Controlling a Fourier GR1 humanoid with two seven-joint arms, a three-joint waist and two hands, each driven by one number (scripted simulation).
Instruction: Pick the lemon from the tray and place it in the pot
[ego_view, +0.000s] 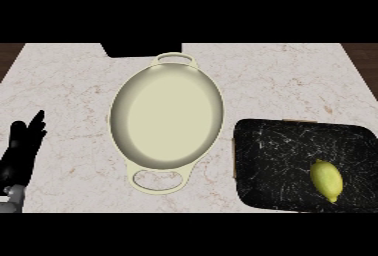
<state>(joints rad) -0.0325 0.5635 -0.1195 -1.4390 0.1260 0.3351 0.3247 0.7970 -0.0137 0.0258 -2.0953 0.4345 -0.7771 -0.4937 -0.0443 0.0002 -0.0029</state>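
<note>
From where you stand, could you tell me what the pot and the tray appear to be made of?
The pot looks like cream enamelled metal or ceramic: smooth, softly shaded walls and two loop handles. The tray looks like black marble or marble-patterned material, judging by its white veins; which one is unclear.

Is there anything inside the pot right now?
Nothing shows inside the pot; its pale bottom is fully in view. The lemon lies on the black tray, to the pot's right. Only the left hand shows, open.
</note>
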